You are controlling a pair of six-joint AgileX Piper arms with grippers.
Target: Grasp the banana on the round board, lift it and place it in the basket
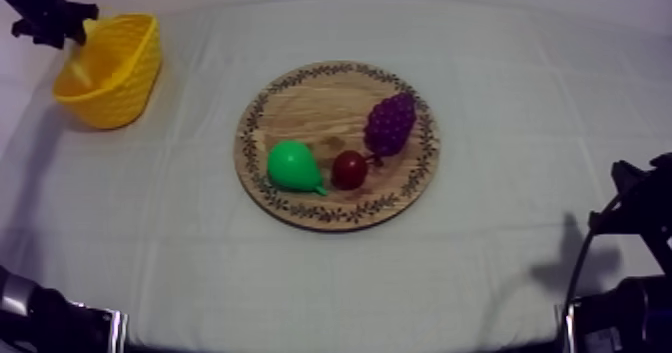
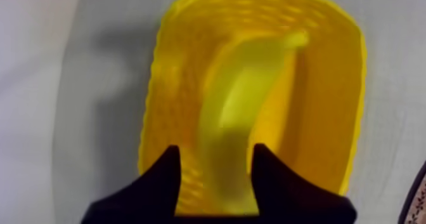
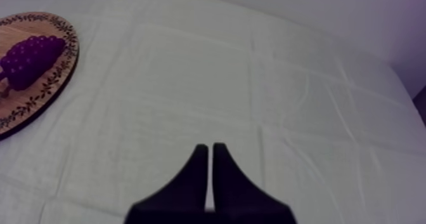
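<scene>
The banana (image 2: 231, 118) lies lengthwise inside the yellow basket (image 2: 355, 80), blurred, seen between my left gripper's fingers. My left gripper (image 2: 217, 157) hovers over the basket with its fingers apart, wider than the banana, and it looks open. In the top view the left gripper (image 1: 60, 22) hangs above the far left rim of the basket (image 1: 125, 37), and the banana (image 1: 82, 72) shows as a pale shape inside. The wooden board (image 1: 310, 102) sits at the table's middle. My right gripper (image 3: 210, 147) is shut on nothing, high over bare cloth at the right.
On the board lie a green pear (image 1: 292, 165), a small red fruit (image 1: 349, 168) and purple grapes (image 1: 390, 123). The right wrist view shows the board's edge (image 3: 60, 68) with the grapes (image 3: 28, 61). My right arm (image 1: 640, 202) rests at the table's right edge.
</scene>
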